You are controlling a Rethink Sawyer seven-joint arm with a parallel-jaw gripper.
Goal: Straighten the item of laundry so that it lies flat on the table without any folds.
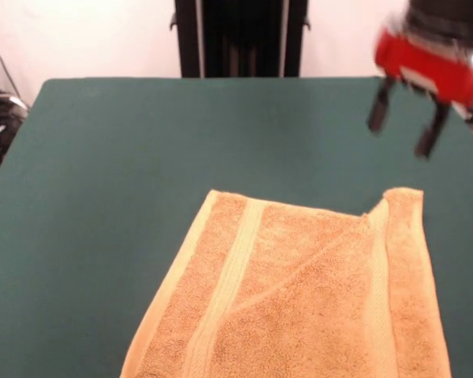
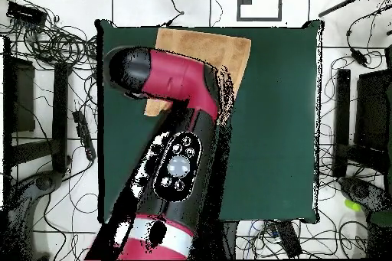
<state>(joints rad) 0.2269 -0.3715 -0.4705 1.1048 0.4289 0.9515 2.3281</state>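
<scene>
Towel point(image 1: 299, 299) on table point(image 1: 102, 173), long axis running near–far w/ right strip folded over; claw point(image 1: 402, 126) above far-right corner — fingers apart, empty.

No readable text, label, brand, number or sign shows in either view.
</scene>
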